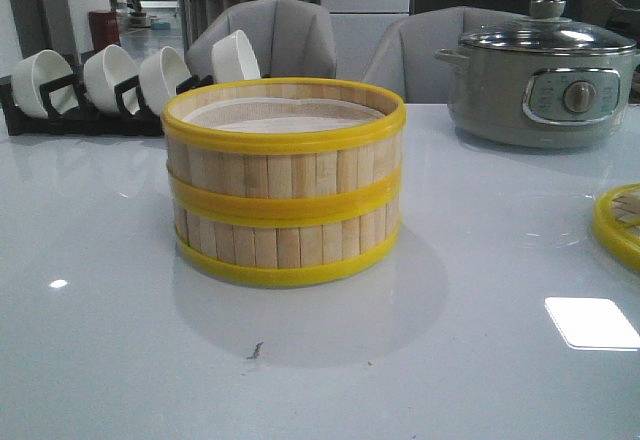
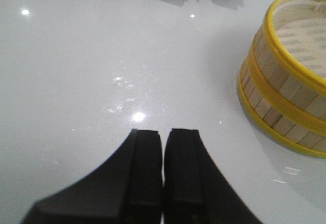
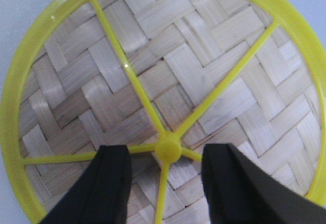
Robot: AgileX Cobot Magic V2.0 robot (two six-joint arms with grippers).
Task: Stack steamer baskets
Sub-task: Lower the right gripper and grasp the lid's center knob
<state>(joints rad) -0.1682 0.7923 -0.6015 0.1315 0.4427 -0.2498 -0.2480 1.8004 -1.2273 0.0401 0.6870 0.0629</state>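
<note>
Two steamer baskets (image 1: pixel 284 182), one stacked on the other, stand mid-table (image 1: pixel 110 340). Left gripper (image 2: pixel 163 137): fingers together, holding nothing, beside the stack. Right gripper (image 3: pixel 165 158): fingers apart, above the woven lid (image 3: pixel 204 81) and either side of its knob (image 3: pixel 167 148).

Left gripper (image 2: pixel 163 137): two matte black, smooth plastic fingers (image 2: pixel 145 173), squared tips, flaring wider toward the base.
Right gripper (image 3: pixel 165 155): matching matte black fingers (image 3: pixel 109 183), same flared profile.
</note>
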